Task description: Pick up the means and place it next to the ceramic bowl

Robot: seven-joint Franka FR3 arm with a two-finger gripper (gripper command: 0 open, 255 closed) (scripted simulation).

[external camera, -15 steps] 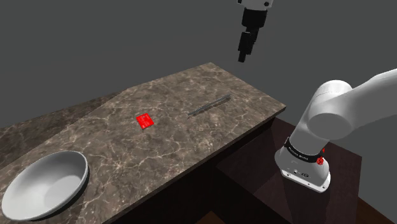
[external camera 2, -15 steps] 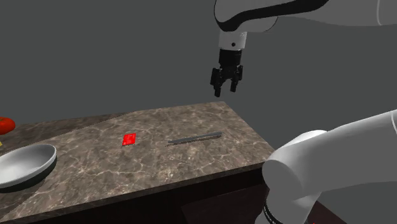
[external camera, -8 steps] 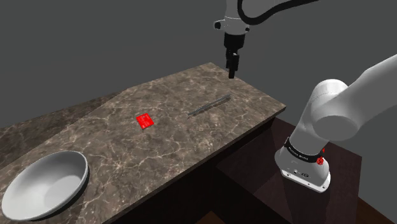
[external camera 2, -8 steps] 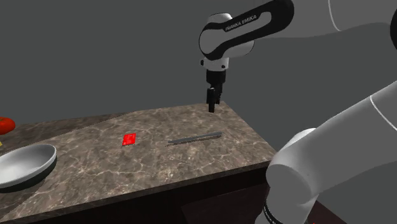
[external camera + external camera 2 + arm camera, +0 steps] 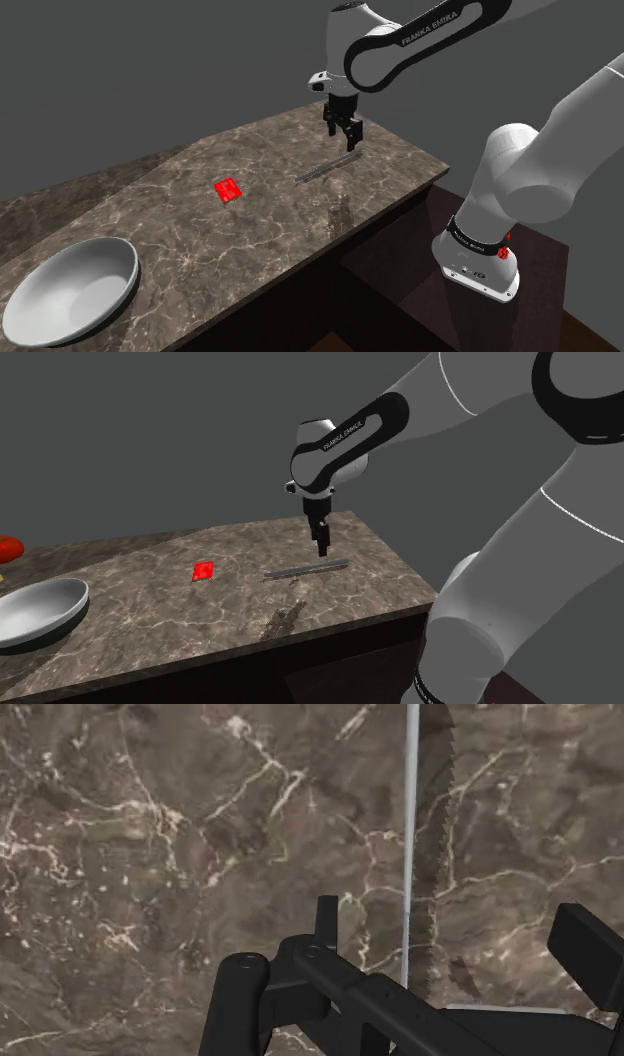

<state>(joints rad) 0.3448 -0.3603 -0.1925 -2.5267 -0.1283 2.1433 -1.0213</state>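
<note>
gripper (image 5: 347, 140) is hovering, fingers apart; thin serrated strip (image 5: 329, 166) is lying flat on the counter (image 5: 200, 230) just beneath, running between them, so it's probably lining up to pinch across the width

A long countertop (image 5: 250, 240) of dark brown marble, veined in white, is seen running from the lower left of the shoulder view to its centre right. Behind it, a plain grey wall (image 5: 150, 70) is spread across the upper frame, dimly and evenly lit. Below the counter's front edge a dark, shadowed cabinet face (image 5: 330, 290) is shown. In the second exterior view the slab is laid across the lower half.
</note>
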